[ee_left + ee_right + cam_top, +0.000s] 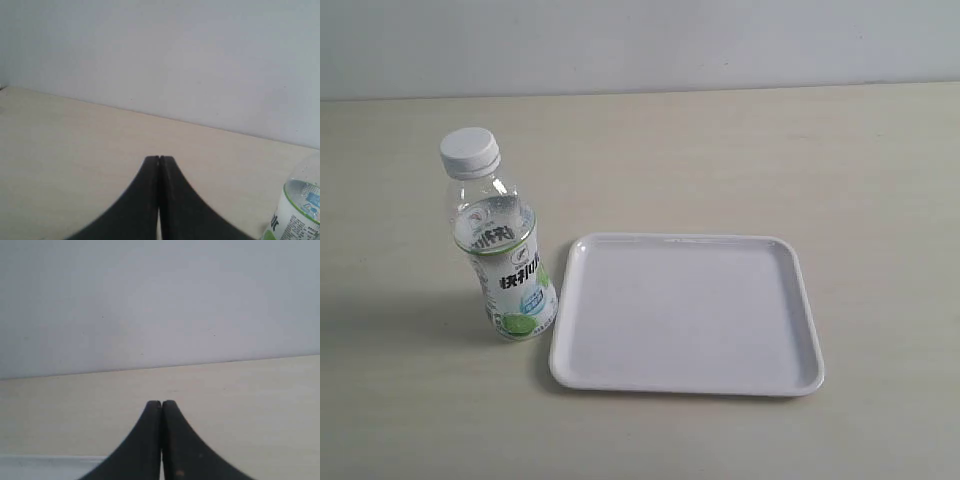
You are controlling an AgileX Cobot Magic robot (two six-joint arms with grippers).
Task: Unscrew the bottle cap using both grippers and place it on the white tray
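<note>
1. Exterior view: the bottle point(500, 255) is standing upright on the tabletop point(770, 150), and the cap point(470, 150) is sitting on its neck. The tray point(688, 240) is lying flat just beside the bottle; I cannot tell whether they are touching.
2. Left wrist view: the left fingers point(145, 200) are pressing together tip to tip and gripping nothing. The bottle's point(297, 210) labelled body is showing off to one side of the fingers, apart from them and level with their base. Bare tabletop is stretching beyond the tips to a wall point(175, 55).
3. Right wrist view: the right fingers point(145, 440) are also pressing together and holding nothing. The tray's rim point(50, 458) is showing beside the fingers' base, behind the tips. Bare tabletop is lying ahead of the tips.
</note>
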